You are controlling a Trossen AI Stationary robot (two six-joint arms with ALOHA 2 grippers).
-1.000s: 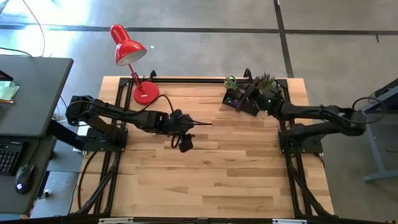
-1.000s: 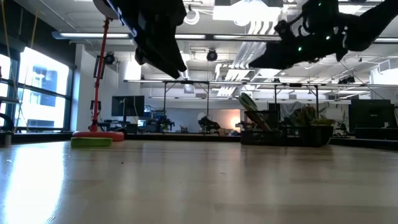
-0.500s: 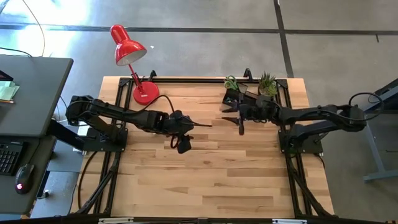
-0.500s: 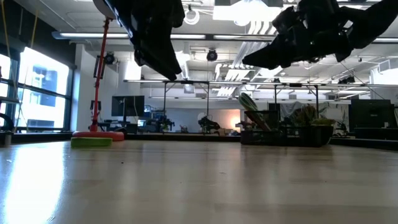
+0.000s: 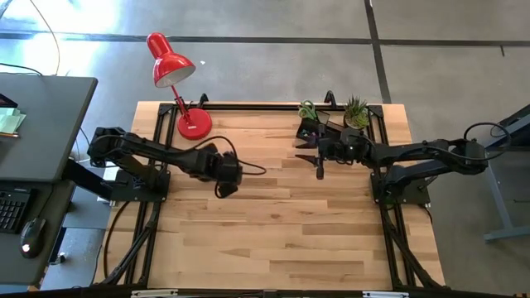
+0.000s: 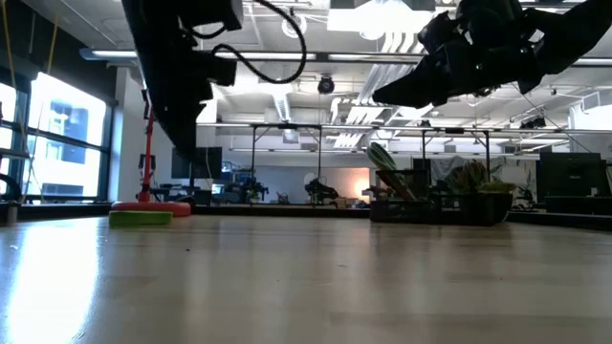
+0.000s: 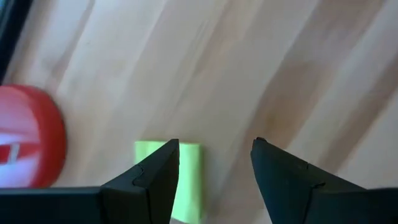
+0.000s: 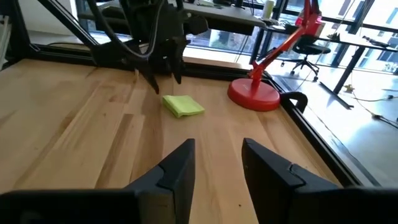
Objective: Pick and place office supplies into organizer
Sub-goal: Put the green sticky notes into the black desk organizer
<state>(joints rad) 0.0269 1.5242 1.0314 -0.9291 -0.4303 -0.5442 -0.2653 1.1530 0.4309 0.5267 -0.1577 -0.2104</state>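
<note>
- Left gripper (image 7: 214,155): mid-table on the left half, pointing down, clear of the wood. Fingers apart, nothing between them.
- Yellow-green sticky-note block (image 7: 186,180): flat on the table just under the left gripper and not touched. In the left wrist view one finger covers part of it. Hidden under the arm in the high view.
- Right gripper (image 8: 217,155): raised over the table right of centre, just in front of the organizer, aimed across at the left arm. Fingers spread with an empty gap, holding nothing.
- From the right wrist view, the block (image 8: 183,106) lies right below the left gripper's tips, with the lamp's base near it.
- Red desk lamp (image 5: 170,62): round base on the far left part of the table, head hanging past the far edge.
- Organizer (image 5: 319,126): black mesh caddy at the far edge, right of centre, upright.
- Green-handled scissors (image 5: 307,109): standing in the organizer, handles up, tilted in the low view. Cannot tell which compartment.
- Other supplies in the caddy: too small to tell.
- Potted plant (image 5: 356,112): just beside the organizer, towards the far right corner.
</note>
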